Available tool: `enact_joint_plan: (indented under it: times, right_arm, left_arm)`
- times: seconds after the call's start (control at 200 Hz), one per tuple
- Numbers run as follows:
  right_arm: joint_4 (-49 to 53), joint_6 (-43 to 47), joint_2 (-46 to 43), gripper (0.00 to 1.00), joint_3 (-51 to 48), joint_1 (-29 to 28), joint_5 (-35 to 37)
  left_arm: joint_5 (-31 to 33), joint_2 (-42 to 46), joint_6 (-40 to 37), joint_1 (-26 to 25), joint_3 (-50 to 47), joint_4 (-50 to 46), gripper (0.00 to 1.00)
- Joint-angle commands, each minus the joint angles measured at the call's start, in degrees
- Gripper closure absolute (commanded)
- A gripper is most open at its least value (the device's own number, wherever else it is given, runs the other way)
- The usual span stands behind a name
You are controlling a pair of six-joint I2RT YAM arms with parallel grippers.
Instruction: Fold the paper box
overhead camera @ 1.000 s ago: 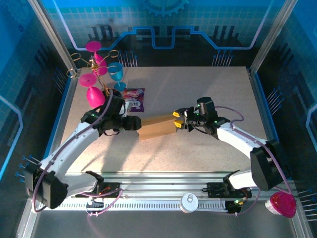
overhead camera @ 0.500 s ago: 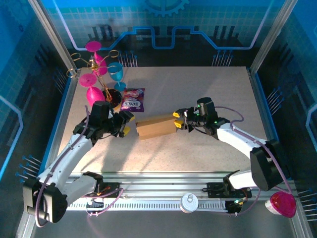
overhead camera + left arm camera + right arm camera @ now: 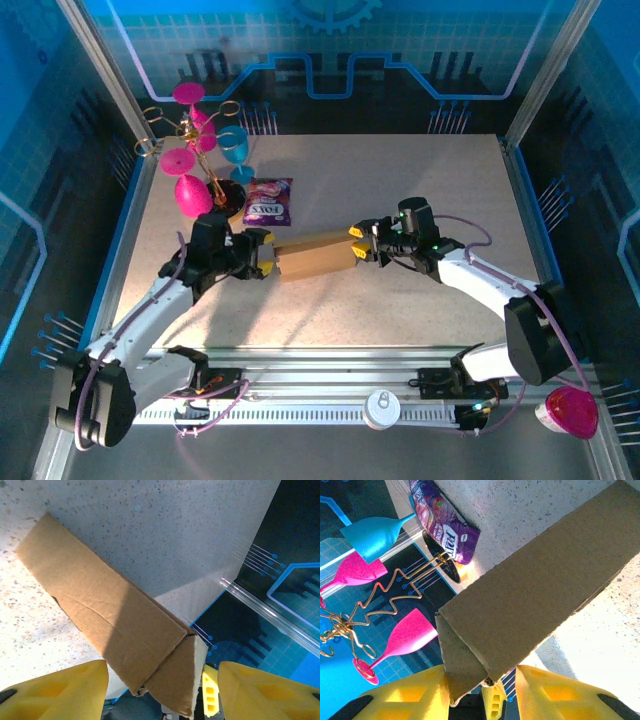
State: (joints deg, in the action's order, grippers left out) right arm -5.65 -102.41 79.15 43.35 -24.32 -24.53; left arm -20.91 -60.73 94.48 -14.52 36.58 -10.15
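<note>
The paper box (image 3: pixel 315 255) is a long brown cardboard piece, folded flat-ish, lying across the middle of the table between both arms. My left gripper (image 3: pixel 268 256) stands at its left end. In the left wrist view the box (image 3: pixel 100 610) runs between the yellow fingers (image 3: pixel 55 690), with a gap on each side, so the left gripper (image 3: pixel 162 669) is open around that end. My right gripper (image 3: pixel 357 250) is at the right end. In the right wrist view its fingers (image 3: pixel 405 695) stand around a folded flap and the corner of the box (image 3: pixel 545 590), so the right gripper (image 3: pixel 480 674) is part open around it.
A purple snack packet (image 3: pixel 269 201) lies just behind the box's left end. Behind it a gold wire stand (image 3: pixel 190 140) carries pink glasses and a blue one (image 3: pixel 236 150). The table's right edge rail (image 3: pixel 270 615) lies beyond the box.
My left gripper drew back to the left off the box's end, then came forward again around it. The box and the right gripper have barely moved.
</note>
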Motion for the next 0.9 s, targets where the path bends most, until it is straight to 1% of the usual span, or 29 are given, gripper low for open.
enact_joint_plan:
  times: [0.0, 0.11, 0.175, 0.255, 0.33, 0.545, 0.715, 0.896]
  right_arm:
    - [1.67, 0.82, 0.26, 0.62, -1.26, 0.28, -0.16]
    - [1.65, 0.97, 0.22, 0.62, -1.25, 0.34, -0.16]
    - [1.66, 1.03, 0.22, 0.62, -1.34, 0.32, -0.25]
    - [1.69, 1.05, 0.21, 0.63, -1.34, 0.46, -0.25]
    - [1.69, 1.17, 0.30, 0.63, -1.35, 0.49, -0.25]
    - [2.02, 1.64, 0.13, 0.66, -1.86, 0.87, -0.34]
    - [2.96, 2.79, 0.28, 0.72, -2.13, 1.35, -0.67]
    - [4.96, 4.38, 0.40, 0.81, -2.64, 1.97, -0.99]
  left_arm:
    - [-1.00, -0.26, 3.00, -1.18, -0.37, 3.39, 0.40]
    - [-0.47, -0.07, 3.36, -1.95, -0.78, 2.94, 0.42]
    - [-0.36, -0.15, 3.63, -2.17, -1.36, 3.21, 0.46]
    - [-0.25, -0.13, 3.79, -2.26, -2.07, 3.53, 0.51]
    - [-0.02, 0.00, 3.95, -2.27, -2.77, 3.60, 0.59]
    - [0.32, 0.17, 4.05, -2.26, -4.40, 4.21, 0.73]
    - [0.51, 0.18, 3.76, -2.26, -5.19, 4.30, 0.83]
    - [0.44, 0.43, 3.68, -2.26, -5.79, 4.31, 0.85]
